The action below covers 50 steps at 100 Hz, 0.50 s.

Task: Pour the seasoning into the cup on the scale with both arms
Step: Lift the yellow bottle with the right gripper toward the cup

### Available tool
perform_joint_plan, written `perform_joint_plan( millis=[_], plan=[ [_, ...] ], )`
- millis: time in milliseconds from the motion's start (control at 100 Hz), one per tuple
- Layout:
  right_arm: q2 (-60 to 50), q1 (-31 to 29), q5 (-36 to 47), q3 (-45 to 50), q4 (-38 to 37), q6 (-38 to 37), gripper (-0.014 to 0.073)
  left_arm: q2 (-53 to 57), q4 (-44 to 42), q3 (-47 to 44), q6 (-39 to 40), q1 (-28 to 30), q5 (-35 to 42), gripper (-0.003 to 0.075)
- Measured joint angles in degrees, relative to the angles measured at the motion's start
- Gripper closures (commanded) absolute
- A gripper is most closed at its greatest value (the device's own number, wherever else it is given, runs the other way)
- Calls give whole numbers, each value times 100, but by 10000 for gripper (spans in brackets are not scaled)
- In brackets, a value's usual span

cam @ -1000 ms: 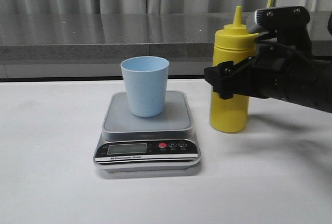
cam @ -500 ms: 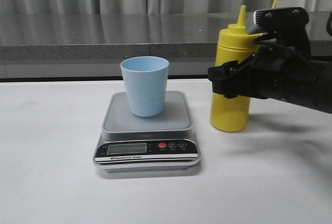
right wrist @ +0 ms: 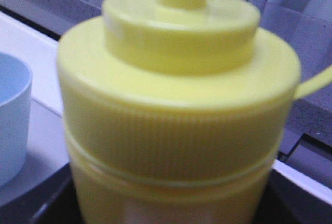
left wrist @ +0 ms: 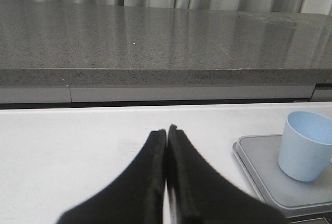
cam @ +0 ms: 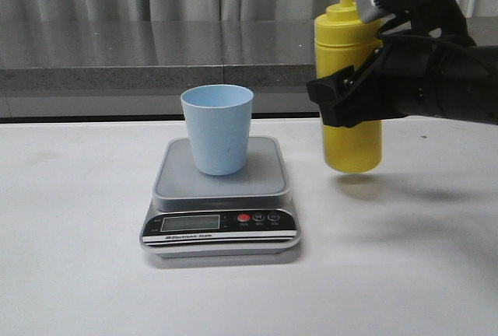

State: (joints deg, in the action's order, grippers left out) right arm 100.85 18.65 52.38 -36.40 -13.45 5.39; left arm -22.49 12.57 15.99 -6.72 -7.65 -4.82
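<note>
The light blue cup [cam: 218,128] stands upright on the grey platform of the scale [cam: 222,196]. My right gripper [cam: 346,103] is shut on the yellow seasoning bottle [cam: 348,79] and holds it upright above the table, right of the scale. In the right wrist view the bottle's ribbed lid [right wrist: 176,99] fills the frame, with the cup's edge [right wrist: 11,115] beside it. My left gripper [left wrist: 166,130] is shut and empty over the white table; the cup [left wrist: 306,145] and scale platform [left wrist: 262,169] show off to one side. The left arm is out of the front view.
A grey stone ledge [cam: 156,52] and curtains run behind the white table [cam: 78,235]. The scale's black front panel has an LCD [cam: 190,224] and a red button [cam: 244,218]. The bottle casts a shadow [cam: 366,188] on the table under it.
My right gripper has lifted the seasoning bottle off the table and moved it slightly left. The cup and scale have not moved.
</note>
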Motion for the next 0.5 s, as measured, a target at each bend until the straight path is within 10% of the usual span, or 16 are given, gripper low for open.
perform_joint_plan(
  millis=[500],
  plan=[
    [-402, 439, -3916, -1604, -1532, 344, 326, 0, 0, 0, 0, 0, 0, 740]
  ],
)
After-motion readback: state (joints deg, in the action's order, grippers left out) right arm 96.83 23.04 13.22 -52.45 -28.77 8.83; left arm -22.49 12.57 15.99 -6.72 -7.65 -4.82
